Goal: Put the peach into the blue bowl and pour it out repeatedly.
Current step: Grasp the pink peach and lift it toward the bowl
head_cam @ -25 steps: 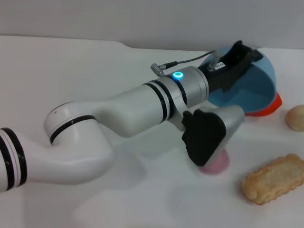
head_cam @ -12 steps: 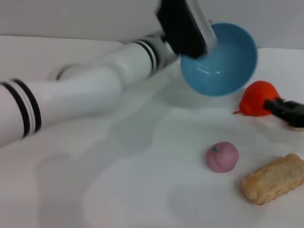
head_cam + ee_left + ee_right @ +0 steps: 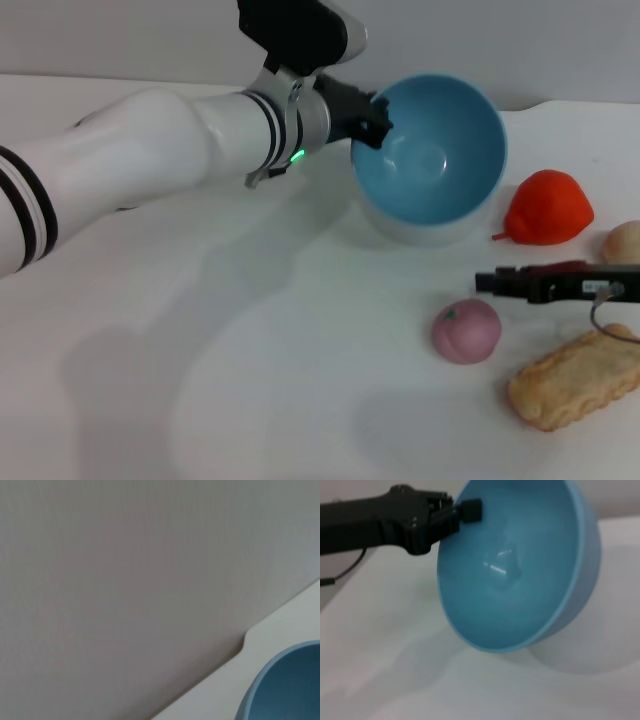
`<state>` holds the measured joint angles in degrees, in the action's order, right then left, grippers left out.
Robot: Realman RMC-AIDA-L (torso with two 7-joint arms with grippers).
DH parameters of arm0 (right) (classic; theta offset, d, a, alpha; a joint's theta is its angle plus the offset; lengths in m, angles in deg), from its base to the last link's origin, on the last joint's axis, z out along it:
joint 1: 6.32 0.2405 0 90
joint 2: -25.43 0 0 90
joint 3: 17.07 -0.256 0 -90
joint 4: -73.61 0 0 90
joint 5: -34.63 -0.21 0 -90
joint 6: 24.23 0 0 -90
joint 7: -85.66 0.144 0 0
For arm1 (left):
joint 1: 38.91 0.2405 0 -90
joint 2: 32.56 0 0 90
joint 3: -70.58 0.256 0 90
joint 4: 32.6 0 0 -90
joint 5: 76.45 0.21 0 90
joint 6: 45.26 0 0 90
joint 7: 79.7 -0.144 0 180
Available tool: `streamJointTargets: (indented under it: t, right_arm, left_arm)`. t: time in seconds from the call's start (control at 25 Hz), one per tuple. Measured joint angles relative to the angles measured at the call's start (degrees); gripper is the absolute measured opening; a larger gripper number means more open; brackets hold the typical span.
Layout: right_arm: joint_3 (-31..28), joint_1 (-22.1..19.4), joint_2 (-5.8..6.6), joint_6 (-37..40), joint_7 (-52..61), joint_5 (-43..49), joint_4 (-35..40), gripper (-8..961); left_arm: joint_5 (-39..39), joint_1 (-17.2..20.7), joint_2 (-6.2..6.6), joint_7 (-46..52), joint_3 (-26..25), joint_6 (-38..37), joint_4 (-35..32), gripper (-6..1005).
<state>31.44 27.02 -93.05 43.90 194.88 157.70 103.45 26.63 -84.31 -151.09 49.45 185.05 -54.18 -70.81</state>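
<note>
The blue bowl point(image 3: 432, 155) is tilted with its opening toward me, at the back of the table, and it is empty. My left gripper point(image 3: 377, 116) is shut on its left rim and holds it. The right wrist view shows the bowl point(image 3: 520, 575) with the left gripper point(image 3: 468, 510) clamped on the rim. A slice of the bowl point(image 3: 287, 687) shows in the left wrist view. The pink peach point(image 3: 466, 331) lies on the table in front of the bowl. My right gripper point(image 3: 492, 283) reaches in from the right, just above and to the right of the peach, not touching it.
A red-orange pointed fruit point(image 3: 546, 208) lies right of the bowl. A beige ball point(image 3: 622, 243) sits at the right edge. A tan biscuit-like piece point(image 3: 575, 375) lies front right, near the peach. The white table point(image 3: 200, 380) meets a grey wall at the back.
My left arm has swung the bowl from tipped over to more level and set back. The right gripper has come in from the right toward the peach, which has stayed put.
</note>
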Motion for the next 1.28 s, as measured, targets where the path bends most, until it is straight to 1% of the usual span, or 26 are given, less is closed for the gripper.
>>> streamJointTargets:
  t: [0.16,0.36,0.6,0.88,1.04,1.16,1.28]
  right_arm:
    - [2.2,1.8,0.04,-0.4,4.7,3.8,-0.7,377]
    - [4.4,2.1,-0.3,-1.0,4.9,3.6,-1.0,365]
    - [4.4,2.5,-0.4,-1.3,4.8,3.4,-2.5,351]
    - [4.5,2.5,-0.44,-1.1,4.3,3.4,-2.6,334]
    - [5.1,2.5,-0.42,0.2,2.6,3.4,-2.2,325]
    - [5.2,2.4,-0.41,1.7,1.4,2.5,-1.4,105]
    - [5.2,1.5,-0.36,6.0,-1.5,-1.5,1.3,70]
  left_arm:
    - [-0.1,0.4,0.0,0.2,-0.1,-0.7,0.0,-1]
    - [-0.1,0.3,-0.24,0.2,0.3,-0.6,0.0,-2]
    - [-0.2,0.3,-0.31,0.3,0.4,-0.5,0.0,-2]
    - [-0.2,0.4,-0.33,0.3,0.5,-0.5,0.1,-1]
    - [-0.2,0.5,-0.36,0.3,0.5,-0.6,0.0,-2]
    - [-0.2,0.5,-0.37,0.3,0.5,-0.6,0.0,-2]
    - [-0.2,0.5,-0.33,0.4,0.3,-1.2,0.0,-2]
